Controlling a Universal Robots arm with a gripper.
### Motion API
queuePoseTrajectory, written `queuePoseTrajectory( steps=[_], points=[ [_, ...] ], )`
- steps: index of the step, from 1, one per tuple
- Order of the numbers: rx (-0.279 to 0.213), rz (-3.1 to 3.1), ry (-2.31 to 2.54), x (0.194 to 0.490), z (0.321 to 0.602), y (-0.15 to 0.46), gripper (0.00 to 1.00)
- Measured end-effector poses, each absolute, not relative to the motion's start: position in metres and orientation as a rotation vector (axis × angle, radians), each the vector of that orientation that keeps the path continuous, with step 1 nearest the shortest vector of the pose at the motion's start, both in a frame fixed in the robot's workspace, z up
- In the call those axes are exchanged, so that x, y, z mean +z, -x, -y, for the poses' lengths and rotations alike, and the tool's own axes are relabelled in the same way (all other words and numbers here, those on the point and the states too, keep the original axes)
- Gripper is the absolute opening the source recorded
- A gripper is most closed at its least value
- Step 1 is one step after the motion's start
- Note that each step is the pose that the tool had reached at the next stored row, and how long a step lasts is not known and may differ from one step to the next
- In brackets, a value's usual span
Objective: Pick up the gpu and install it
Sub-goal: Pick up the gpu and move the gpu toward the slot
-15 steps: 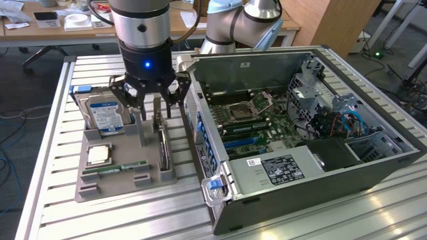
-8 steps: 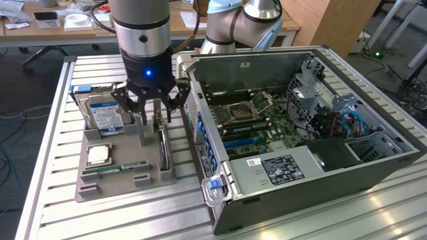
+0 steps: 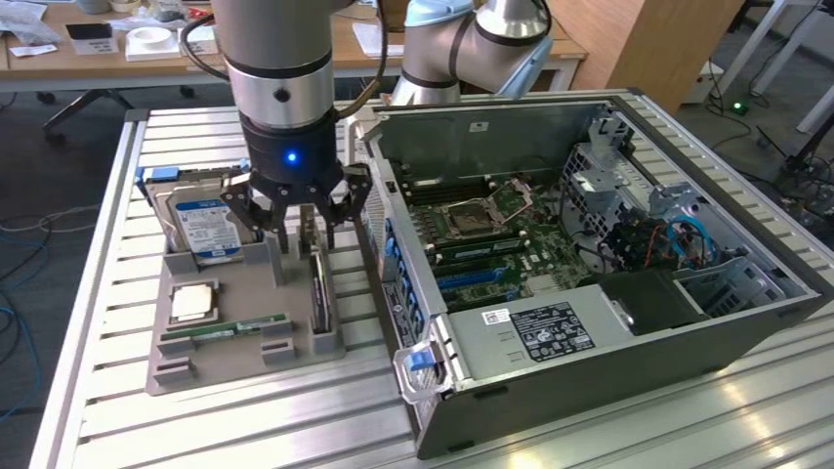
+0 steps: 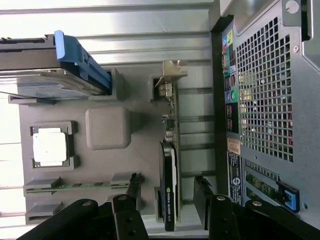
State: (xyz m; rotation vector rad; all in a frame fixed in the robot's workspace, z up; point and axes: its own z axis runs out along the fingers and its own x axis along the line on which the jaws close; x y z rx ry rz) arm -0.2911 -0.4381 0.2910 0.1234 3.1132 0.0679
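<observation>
Hangs upright over the gray tray, wrist pointing straight down, gripper spread wide and pinching nothing. Lines up directly above the gpu, one finger off to each side and clear of the card. Card standing on edge in its tray slot (silver bracket at one end), just beside the open computer case.

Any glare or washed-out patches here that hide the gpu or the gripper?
Exterior view: glare streaks the table slats beside the computer case; the gpu below the open gripper is evenly lit. Wrist view: the table beside the tray is blown white, the gripper's fingers sit in shadow, the gpu is legible.
</observation>
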Motion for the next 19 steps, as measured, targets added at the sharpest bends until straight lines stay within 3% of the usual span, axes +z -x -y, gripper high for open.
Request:
queuePoseTrajectory(
  steps=[19],
  points=[
    [0.068,-3.113,-0.123,0.272,0.438,0.289,0.55]
  ],
)
